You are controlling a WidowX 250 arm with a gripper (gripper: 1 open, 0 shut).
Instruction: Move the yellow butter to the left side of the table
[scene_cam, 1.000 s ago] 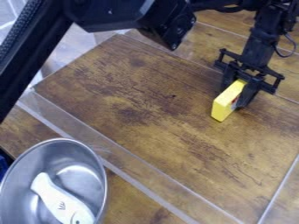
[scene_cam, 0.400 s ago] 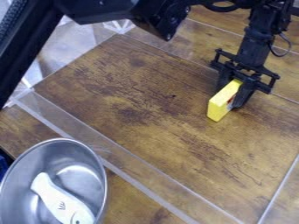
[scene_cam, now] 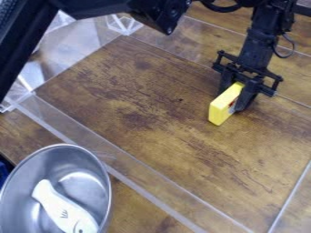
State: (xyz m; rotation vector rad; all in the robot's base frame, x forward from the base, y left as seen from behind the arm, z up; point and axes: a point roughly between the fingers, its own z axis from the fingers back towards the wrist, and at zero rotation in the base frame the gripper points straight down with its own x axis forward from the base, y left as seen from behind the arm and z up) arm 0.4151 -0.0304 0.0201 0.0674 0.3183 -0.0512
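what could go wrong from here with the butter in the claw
The claw is shut on only the upper end of the yellow butter, so the tilted block could twist or slip out on the way left. Its lower end sits close to the wooden table and might drag or catch. Further along, the metal bowl holding a white object occupies the near left corner, so a careless drop there could hit it.

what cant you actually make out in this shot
- Camera view: the far end of the yellow butter is covered by the gripper, so where the fingers touch it is hidden.
- Top of the arm is cut off by the frame's upper edge.
- The dark blurred shape at top left hides the table behind it.
- The white object in the metal bowl is too unclear to name.
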